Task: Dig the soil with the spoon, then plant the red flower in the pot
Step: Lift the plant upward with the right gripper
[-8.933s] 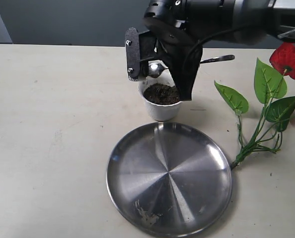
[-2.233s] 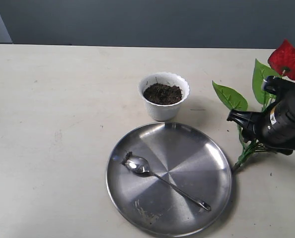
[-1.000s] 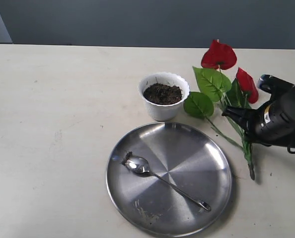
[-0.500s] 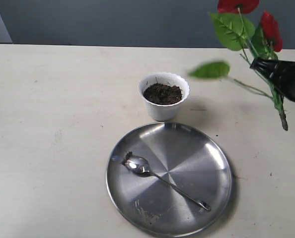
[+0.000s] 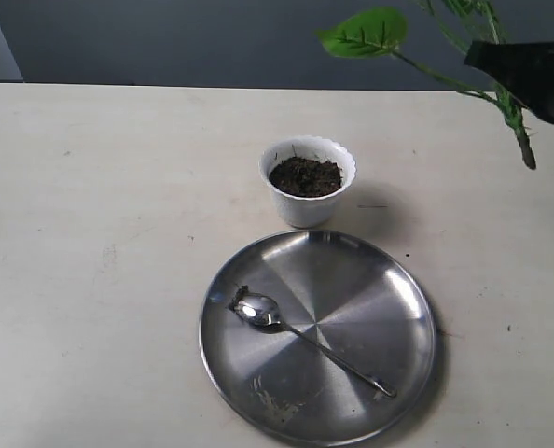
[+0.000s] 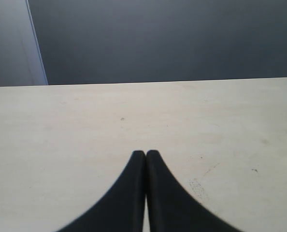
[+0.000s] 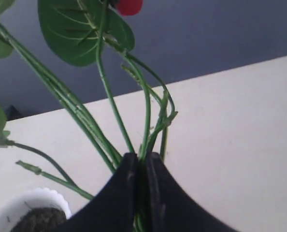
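I count 1 pot [image 5: 305, 211], 1 spoon [image 5: 291, 328], 1 plate [image 5: 375, 285] | right tool [image 7: 139, 157] grips 1 red flower [image 7: 76, 34] | left tool [image 6: 146, 153] closed

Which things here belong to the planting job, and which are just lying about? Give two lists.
Belong to the job: soil; pot; spoon; red flower; right gripper, shut on the flower's stems.

Lying about: steel plate under the spoon; left gripper, shut and empty; table.

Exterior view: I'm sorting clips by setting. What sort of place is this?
Likely an indoor test bench, not a garden: bare pale table, plain grey wall, and staged props, a white pot and steel plate.
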Tool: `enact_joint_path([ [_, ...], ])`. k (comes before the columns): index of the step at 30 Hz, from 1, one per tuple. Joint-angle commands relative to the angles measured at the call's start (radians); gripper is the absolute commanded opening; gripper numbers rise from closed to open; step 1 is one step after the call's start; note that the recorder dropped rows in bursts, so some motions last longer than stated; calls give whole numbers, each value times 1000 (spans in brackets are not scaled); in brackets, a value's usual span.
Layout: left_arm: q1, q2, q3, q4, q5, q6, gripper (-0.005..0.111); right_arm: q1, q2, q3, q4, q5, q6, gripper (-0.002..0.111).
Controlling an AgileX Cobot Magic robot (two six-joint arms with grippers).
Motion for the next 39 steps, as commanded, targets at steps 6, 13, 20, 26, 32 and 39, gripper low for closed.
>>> enact_joint_path([
  [6,-3,-2,4,0,-13,-2,0,-3,-2,-288,-34,-128,-124,-1],
  [13,-3,-2,4,0,-13,-2,0,-3,-2,-414,-34,-153,-206,-1],
  [20,-3,-2,4,0,-13,-2,0,-3,-1,-269,-34,-204,-183,-1],
  [26,-3,-2,4,0,-13,-2,0,-3,1,-215,-2,-302,-180,-1],
  [32,-3,-2,4,0,-13,-2,0,-43,23,-196,614,-503,-780,-1],
  [39,-3,-2,4,0,-13,-2,0,8,114,73,1386,-1095,-1644,-1],
])
